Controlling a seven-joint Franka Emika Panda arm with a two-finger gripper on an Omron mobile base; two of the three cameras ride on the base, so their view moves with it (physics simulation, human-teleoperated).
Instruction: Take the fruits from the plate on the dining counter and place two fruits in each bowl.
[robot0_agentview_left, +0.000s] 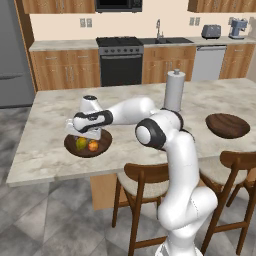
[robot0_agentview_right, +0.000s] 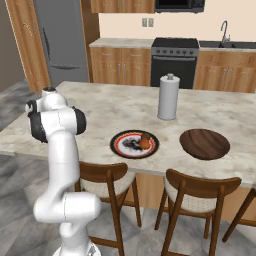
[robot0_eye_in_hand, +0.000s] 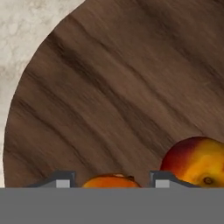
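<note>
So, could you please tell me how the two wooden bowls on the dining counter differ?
The bowl under the pincer holds two fruits; the other bowl is empty. The first lies beneath the pincer, while the other bowl stands clear of the arm. Both are shallow, round, dark brown wood.

An orange fruit (robot0_eye_in_hand: 111, 180) lies between the gripper's (robot0_eye_in_hand: 112, 183) jaws, in the wooden bowl (robot0_eye_in_hand: 109, 87); a second fruit (robot0_eye_in_hand: 197, 159) sits just right of the jaws.
</note>
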